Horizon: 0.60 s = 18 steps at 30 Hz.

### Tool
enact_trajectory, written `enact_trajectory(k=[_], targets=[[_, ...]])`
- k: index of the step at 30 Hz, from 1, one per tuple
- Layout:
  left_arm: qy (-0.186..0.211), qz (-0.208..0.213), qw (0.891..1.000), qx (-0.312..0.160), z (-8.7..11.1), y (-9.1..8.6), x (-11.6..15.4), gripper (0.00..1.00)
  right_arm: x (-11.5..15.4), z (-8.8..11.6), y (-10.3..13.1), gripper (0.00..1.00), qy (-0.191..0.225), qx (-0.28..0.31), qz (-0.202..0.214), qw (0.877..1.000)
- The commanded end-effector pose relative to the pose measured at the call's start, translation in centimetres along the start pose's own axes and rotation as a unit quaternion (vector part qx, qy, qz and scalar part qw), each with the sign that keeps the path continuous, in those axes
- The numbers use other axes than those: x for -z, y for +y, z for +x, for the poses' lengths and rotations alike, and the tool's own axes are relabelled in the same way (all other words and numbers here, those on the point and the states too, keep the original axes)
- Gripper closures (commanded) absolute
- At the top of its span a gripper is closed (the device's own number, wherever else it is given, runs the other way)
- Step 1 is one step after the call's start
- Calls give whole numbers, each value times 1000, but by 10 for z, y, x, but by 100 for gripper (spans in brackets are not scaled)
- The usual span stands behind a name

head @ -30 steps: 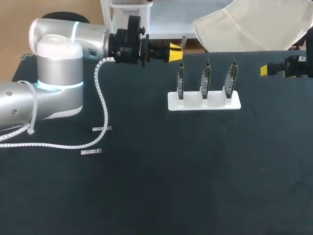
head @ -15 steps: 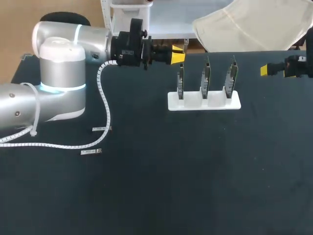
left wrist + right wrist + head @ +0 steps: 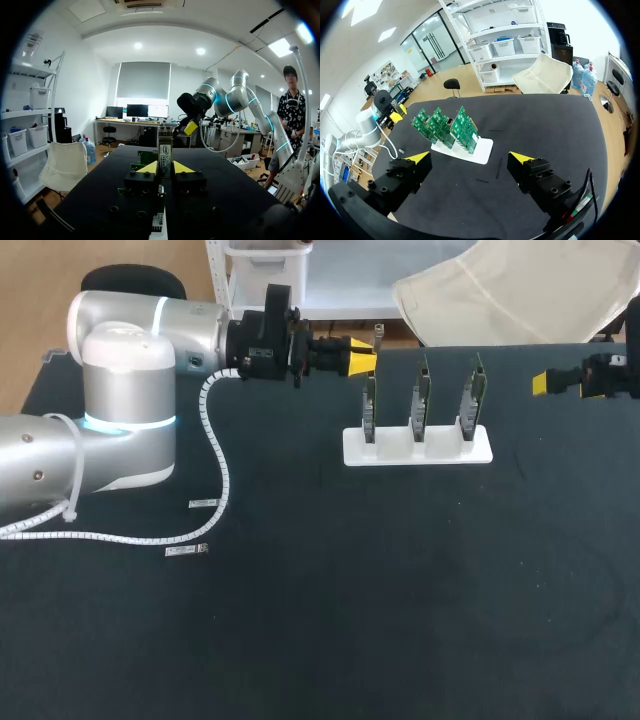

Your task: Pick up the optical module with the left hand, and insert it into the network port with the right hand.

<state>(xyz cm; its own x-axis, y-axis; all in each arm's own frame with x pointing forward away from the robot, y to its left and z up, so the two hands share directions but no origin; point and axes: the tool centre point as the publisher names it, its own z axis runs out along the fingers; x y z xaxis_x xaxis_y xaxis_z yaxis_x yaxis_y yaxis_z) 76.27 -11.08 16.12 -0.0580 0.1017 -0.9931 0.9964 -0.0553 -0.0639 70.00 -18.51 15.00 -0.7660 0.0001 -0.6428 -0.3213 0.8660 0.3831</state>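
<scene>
My left gripper (image 3: pixel 362 354) hangs over the table's far side, just left of the board stand, shut on the optical module (image 3: pixel 377 337). In the left wrist view the slim module (image 3: pixel 165 150) stands upright between the yellow tips of the left gripper (image 3: pixel 165 167). Three green circuit boards (image 3: pixel 421 398) stand on edge in a white stand (image 3: pixel 418 447); the ports on them are too small to make out. My right gripper (image 3: pixel 546 383) hovers at the far right, apart from the boards. In the right wrist view it (image 3: pixel 471 159) stands wide open and empty, with the boards (image 3: pixel 446 126) ahead of it.
A white spiral cable (image 3: pixel 214 448) trails from my left arm across the table's left side. Two small silver optical modules lie beside it. A cream chair back (image 3: pixel 520 290) stands past the far edge.
My left gripper has barely moved with the module, still close to the leftmost board. My right arm has stayed still.
</scene>
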Motion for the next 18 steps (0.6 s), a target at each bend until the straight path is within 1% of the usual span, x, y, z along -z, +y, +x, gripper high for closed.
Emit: enact_trajectory(k=[1, 7, 18], targets=[[4, 2, 1000, 0, 1, 5, -1, 100, 0, 0, 0, 0, 0, 0, 0, 1000], [16, 0, 1000, -7, 2, 12, -1, 100, 0, 0, 0, 0, 0, 0, 0, 1000], [11, -10, 1000, -6, 3, 17, 1, 100, 0, 0, 0, 0, 0, 0, 0, 1000]])
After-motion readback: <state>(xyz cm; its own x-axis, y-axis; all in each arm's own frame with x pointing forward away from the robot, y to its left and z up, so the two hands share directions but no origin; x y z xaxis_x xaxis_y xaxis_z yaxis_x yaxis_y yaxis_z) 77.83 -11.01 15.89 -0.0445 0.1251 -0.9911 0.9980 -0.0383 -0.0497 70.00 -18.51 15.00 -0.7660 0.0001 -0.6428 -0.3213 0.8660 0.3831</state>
